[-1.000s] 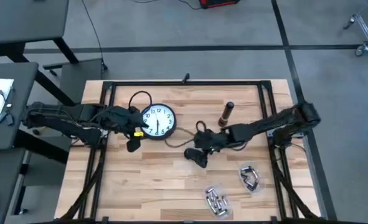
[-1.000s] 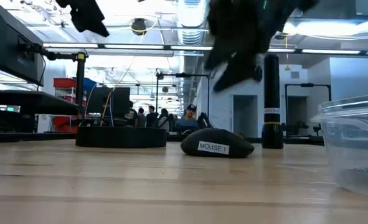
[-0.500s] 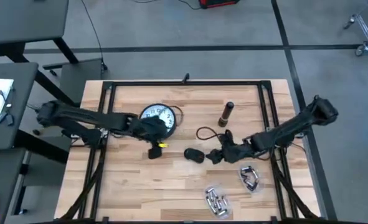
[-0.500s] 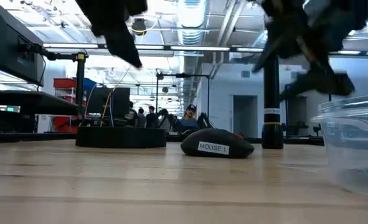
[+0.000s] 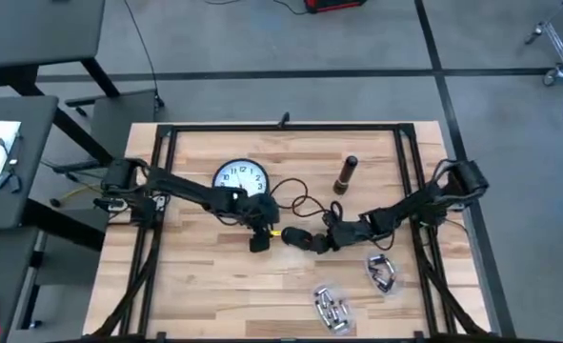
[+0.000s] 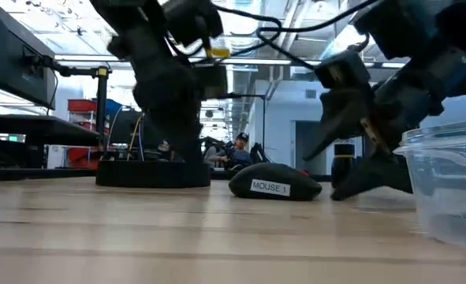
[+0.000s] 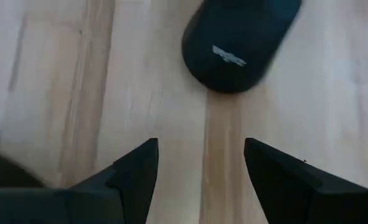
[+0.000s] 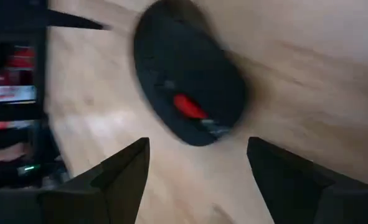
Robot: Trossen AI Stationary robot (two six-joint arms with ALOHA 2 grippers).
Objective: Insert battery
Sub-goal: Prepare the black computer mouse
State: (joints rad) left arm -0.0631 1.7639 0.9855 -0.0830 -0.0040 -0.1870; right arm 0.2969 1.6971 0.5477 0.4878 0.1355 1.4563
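High view: both hands, left (image 5: 262,238) and right (image 5: 331,238), spread open flanking the mouse (image 5: 294,236)

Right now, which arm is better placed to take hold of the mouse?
Probably either; slight edge to the right. The right gripper is open, low at the table and next to the mouse. The left gripper is also open on the other side, pointing down beside it.

I am seeing the black mouse (image 5: 294,236) lying flat on the wooden counter (image 5: 214,286) at frame centre in the high view, with a white "MOUSE 1" label on its side (image 6: 270,187) in the low view and a red scroll wheel (image 8: 188,106) in the right wrist view.
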